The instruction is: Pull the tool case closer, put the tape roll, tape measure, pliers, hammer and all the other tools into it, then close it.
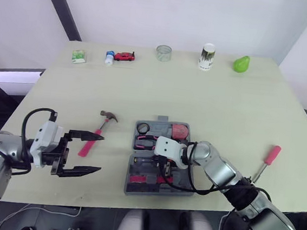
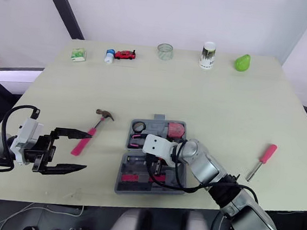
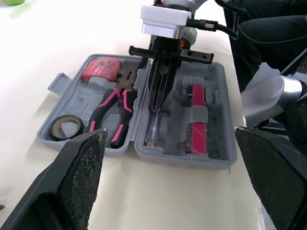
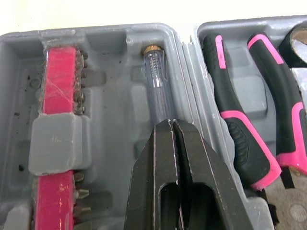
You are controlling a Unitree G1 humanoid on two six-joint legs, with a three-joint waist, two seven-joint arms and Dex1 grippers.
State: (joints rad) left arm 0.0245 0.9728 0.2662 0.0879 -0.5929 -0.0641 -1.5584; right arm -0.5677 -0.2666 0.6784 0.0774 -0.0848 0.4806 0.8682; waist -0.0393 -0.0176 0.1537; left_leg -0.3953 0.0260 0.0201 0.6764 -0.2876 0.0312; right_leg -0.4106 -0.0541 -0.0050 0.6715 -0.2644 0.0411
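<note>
Over the tool case [image 3: 217, 146], right gripper [image 4: 172, 125] points down, closed empty; left gripper [image 1: 101, 154] spread wide.

Nothing legible anywhere. Dark print on the white cup [image 1: 207, 56] at the far edge of the table [image 1: 224, 111], too small to read. Likewise on the green-and-white box [image 1: 79, 57] and the small bottle [image 1: 109, 57] beside the red toy car [image 1: 125, 56]: too small to make out any letters or numbers. Seen close, no readable lettering or brand on the grey tool case [image 3: 218, 115], the pink bit holder [image 4: 58, 96] or the pliers [image 4: 230, 120].
</note>
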